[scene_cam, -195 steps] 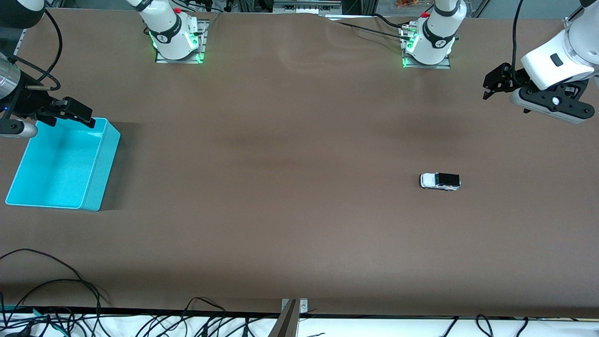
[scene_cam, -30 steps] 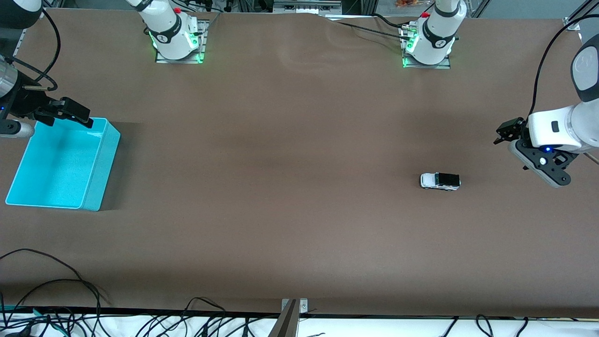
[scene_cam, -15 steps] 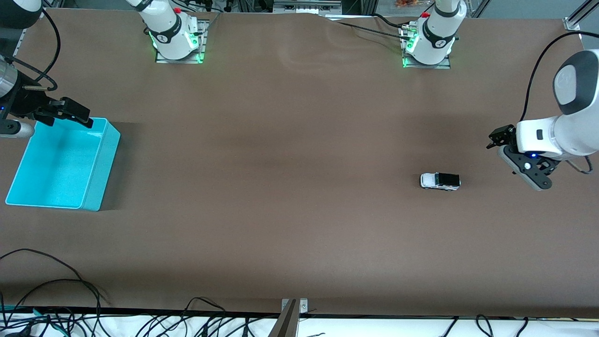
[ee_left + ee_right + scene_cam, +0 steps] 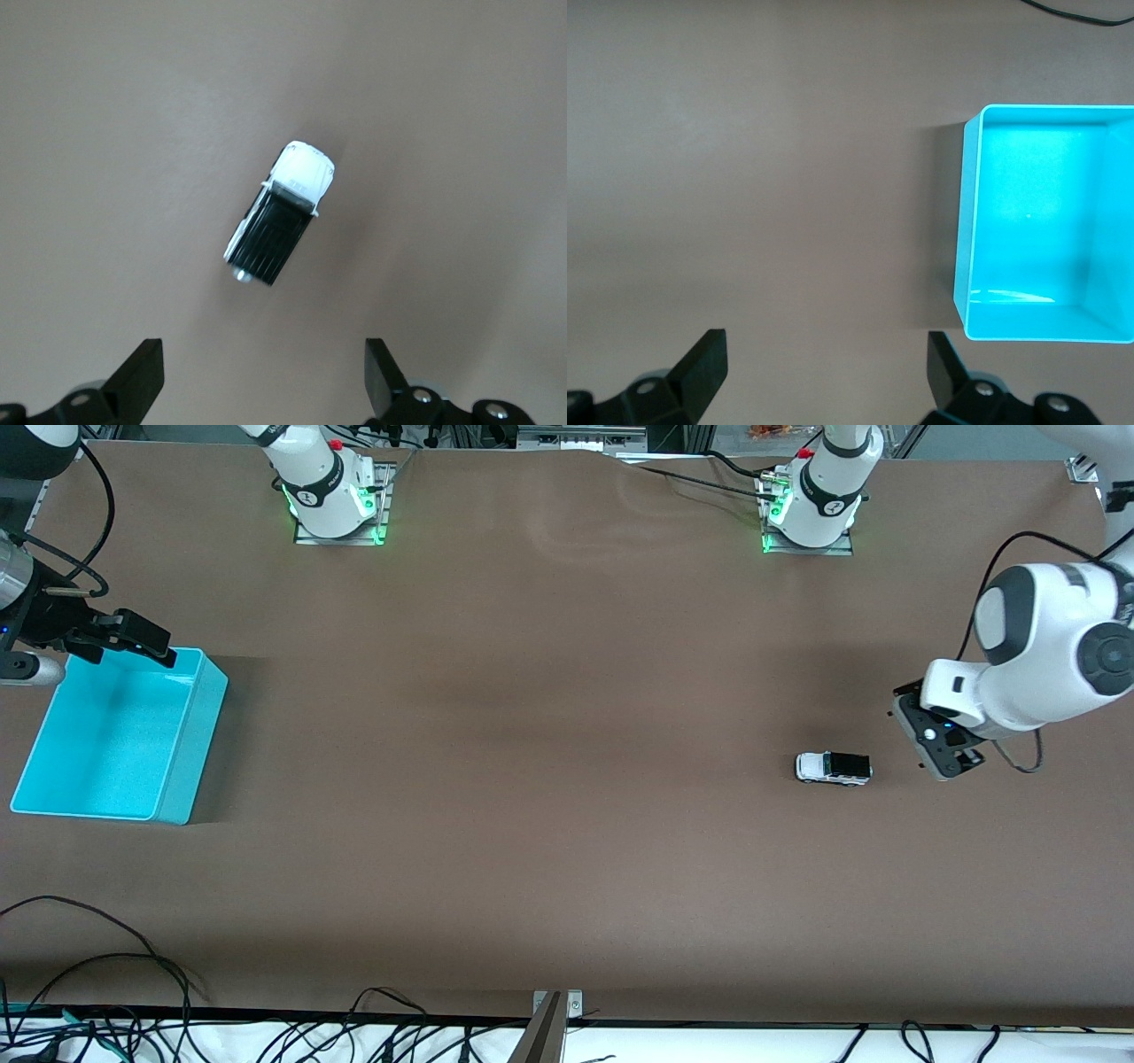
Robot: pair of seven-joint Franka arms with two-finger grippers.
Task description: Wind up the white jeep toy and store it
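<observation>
Left gripper (image 4: 264,381) open above white jeep toy (image 4: 833,768)

white jeep toy (image 4: 833,768): bare table (image 4: 567,824) all round | left tool (image 4: 264,381): jaws apart, nothing between | cyan bin (image 4: 115,735): well apart

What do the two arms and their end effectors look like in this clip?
Both arms have glossy white shells with dark grey joint caps. Their bases glow green and carry red buttons. The left end effector is black, with a small blue light and a black cable looping to the wrist. The right end effector is black with flat fingers, behind a silver wrist cylinder and black cables.
</observation>
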